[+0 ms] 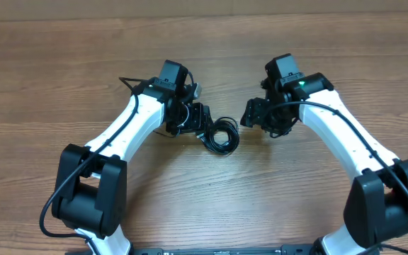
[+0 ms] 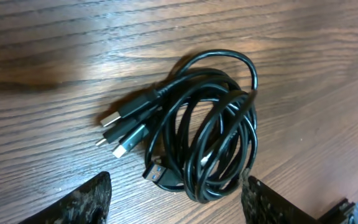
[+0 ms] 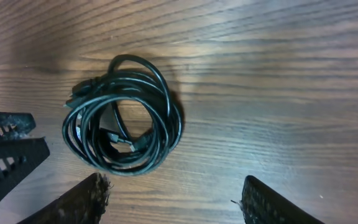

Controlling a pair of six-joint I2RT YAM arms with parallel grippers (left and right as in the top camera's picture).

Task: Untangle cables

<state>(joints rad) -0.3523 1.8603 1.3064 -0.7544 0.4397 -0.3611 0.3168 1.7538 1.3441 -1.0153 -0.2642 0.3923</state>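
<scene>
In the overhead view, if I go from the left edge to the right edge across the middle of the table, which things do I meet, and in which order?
left arm → left hand → cables → right hand → right arm

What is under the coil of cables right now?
Only the wooden table: bare wood shows through the gaps in the cables and all around them. The plugs lie on the wood at the edge. Whatever sits directly beneath the packed strands is covered.
</scene>
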